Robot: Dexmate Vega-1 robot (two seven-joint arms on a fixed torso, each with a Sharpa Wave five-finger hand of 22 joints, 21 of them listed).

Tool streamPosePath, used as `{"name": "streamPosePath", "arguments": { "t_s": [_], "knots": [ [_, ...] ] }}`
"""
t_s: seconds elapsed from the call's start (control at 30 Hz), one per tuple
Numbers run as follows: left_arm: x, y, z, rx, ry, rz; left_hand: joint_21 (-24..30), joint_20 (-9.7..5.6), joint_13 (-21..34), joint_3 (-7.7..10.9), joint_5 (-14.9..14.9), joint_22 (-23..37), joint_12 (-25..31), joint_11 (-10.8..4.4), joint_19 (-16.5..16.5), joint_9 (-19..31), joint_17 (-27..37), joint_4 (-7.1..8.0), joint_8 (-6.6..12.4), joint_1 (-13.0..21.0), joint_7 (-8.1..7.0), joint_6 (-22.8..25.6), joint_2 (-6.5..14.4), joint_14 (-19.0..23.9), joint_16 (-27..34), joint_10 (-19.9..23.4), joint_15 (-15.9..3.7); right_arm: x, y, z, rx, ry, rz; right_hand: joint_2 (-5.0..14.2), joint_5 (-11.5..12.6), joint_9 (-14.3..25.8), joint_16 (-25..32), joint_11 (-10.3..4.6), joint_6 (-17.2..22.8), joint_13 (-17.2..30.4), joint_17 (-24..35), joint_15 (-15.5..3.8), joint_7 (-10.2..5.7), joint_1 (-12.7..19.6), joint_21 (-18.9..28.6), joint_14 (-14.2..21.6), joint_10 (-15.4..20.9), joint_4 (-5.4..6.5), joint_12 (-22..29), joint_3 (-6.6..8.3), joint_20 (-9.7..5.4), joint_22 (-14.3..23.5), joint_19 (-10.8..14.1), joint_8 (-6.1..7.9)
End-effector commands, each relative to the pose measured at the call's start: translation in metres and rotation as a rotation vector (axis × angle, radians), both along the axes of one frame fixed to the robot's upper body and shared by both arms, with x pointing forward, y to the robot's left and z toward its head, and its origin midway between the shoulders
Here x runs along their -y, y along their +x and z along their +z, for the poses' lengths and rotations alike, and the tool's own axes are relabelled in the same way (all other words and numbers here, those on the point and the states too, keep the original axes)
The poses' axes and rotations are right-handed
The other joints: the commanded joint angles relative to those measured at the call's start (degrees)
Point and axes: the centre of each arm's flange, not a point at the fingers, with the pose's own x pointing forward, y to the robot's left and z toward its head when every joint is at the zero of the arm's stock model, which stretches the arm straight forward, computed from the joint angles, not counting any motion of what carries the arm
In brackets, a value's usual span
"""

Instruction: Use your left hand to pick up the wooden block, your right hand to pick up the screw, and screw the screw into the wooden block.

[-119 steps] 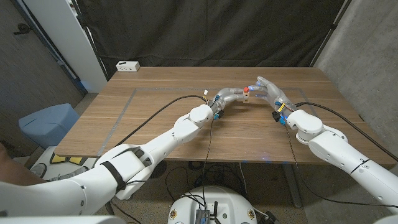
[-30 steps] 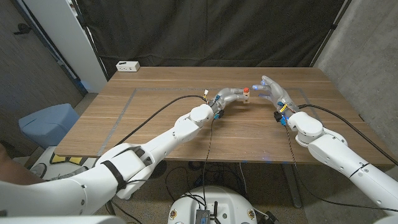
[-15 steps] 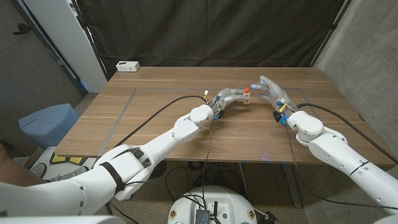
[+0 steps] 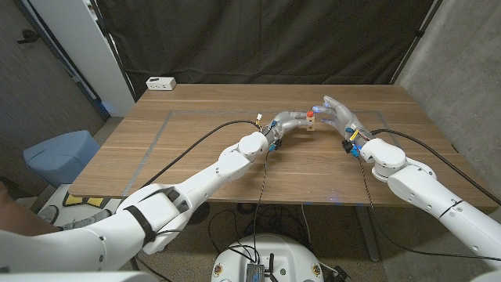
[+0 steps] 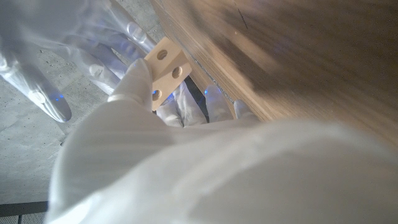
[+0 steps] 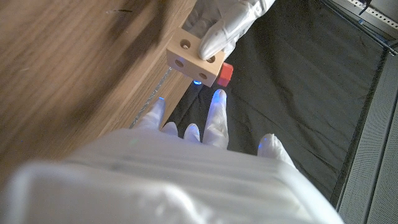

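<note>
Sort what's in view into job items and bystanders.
Job: wooden block held by the left hand; red screw in its top; right hand, fingers spread beside it.
Bystanders: white box at the table's far corner; blue bin.

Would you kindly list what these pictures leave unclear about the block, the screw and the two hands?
- Screw: only its red head shows in the right wrist view; the block hides its shaft, so its depth is unknown.
- Right hand: head view too small to show whether it touches the screw.
- Left hand: blurred in the left wrist view.
</note>
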Motion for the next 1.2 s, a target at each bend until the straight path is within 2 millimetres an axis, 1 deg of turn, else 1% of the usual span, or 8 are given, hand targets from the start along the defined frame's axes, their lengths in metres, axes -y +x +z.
{"name": "streamPosePath", "arguments": {
  "t_s": [0.03, 0.4, 0.57, 0.93, 1.2],
  "knots": [
    [0.0002, -0.0016, 0.0004, 0.003, 0.001, 0.000, 0.4, 0.31, 4.0, 1.17, 0.4, 0.3, 1.2, -0.16, -0.1, 0.3, 0.2, 0.98, 0.46, 0.5, 0.57, 1.3, 0.9, 0.5, 0.0, 0.7, -2.90, -0.0018, 0.0012, 0.0002, -0.007, -0.010, 0.015, 0.16, -0.1, 0.0, 0.2, -0.05, 0.4, 0.2, 0.1, -0.05, 0.51, -0.5, -0.1, -0.7, -0.6, 0.33, 0.3, 0.01, 0.23, 0.2, -0.5, 0.57],
    [0.0019, -0.0020, 0.0000, 0.001, 0.000, 0.000, 0.4, 0.31, 4.0, 1.15, 0.4, 0.3, 1.2, -0.15, -0.1, 0.3, 0.2, 0.95, 0.46, 0.5, 0.47, 1.3, 0.9, 0.5, 0.0, 0.7, -2.92, -0.0002, -0.0006, -0.0017, -0.008, -0.006, 0.010, 0.15, -0.1, 0.0, 0.4, -0.05, 2.0, 0.2, 0.1, -0.13, 0.71, -0.5, 0.1, -0.6, 0.2, 0.40, 0.8, -0.02, 0.35, 0.2, -0.5, 1.27],
    [0.0024, -0.0022, -0.0005, 0.000, 0.000, 0.001, 0.4, 0.27, 4.0, 1.14, 0.4, 0.3, 1.2, -0.14, -0.1, 0.3, 0.2, 0.98, 0.48, 0.4, 0.49, 1.4, 0.9, 0.4, 0.0, 0.7, -2.83, 0.0009, -0.0014, -0.0031, -0.010, -0.005, 0.006, 0.15, 0.0, 0.0, 0.6, -0.15, 2.8, 0.2, 0.0, -0.09, 1.06, -0.4, 0.2, -0.5, 0.5, 0.40, 0.9, -0.02, 0.39, 0.2, -0.5, 1.60],
    [0.0028, -0.0021, -0.0014, -0.002, -0.002, 0.000, 0.4, 0.31, 4.0, 1.15, 0.4, 0.3, 1.2, -0.16, -0.1, 0.3, 0.2, 0.97, 0.46, 0.5, 0.61, 1.3, 0.9, 0.4, 0.0, 0.7, -2.92, 0.0017, -0.0043, -0.0043, -0.010, -0.001, -0.004, 0.18, 0.0, 0.0, 0.8, 0.00, 4.2, 0.2, 0.0, -0.02, 1.33, -0.3, 0.5, 0.0, 1.5, 0.44, 1.3, 0.00, 0.40, 0.2, -0.1, 1.98],
    [0.0022, -0.0012, -0.0011, -0.001, -0.004, 0.001, 0.4, 0.29, 4.0, 1.16, 0.4, 0.3, 1.2, -0.16, -0.1, 0.3, 0.2, 0.98, 0.48, 0.5, 0.61, 1.3, 0.9, 0.4, 0.0, 0.8, -2.90, 0.0015, -0.0060, -0.0052, -0.010, 0.003, -0.011, 0.24, 0.1, 0.0, 1.0, -0.31, 5.1, 0.2, -0.1, -0.02, 1.39, -0.2, 0.6, 0.5, 2.2, 0.44, 1.4, 0.05, 0.39, 0.2, 0.3, 2.23]
  ]
}}
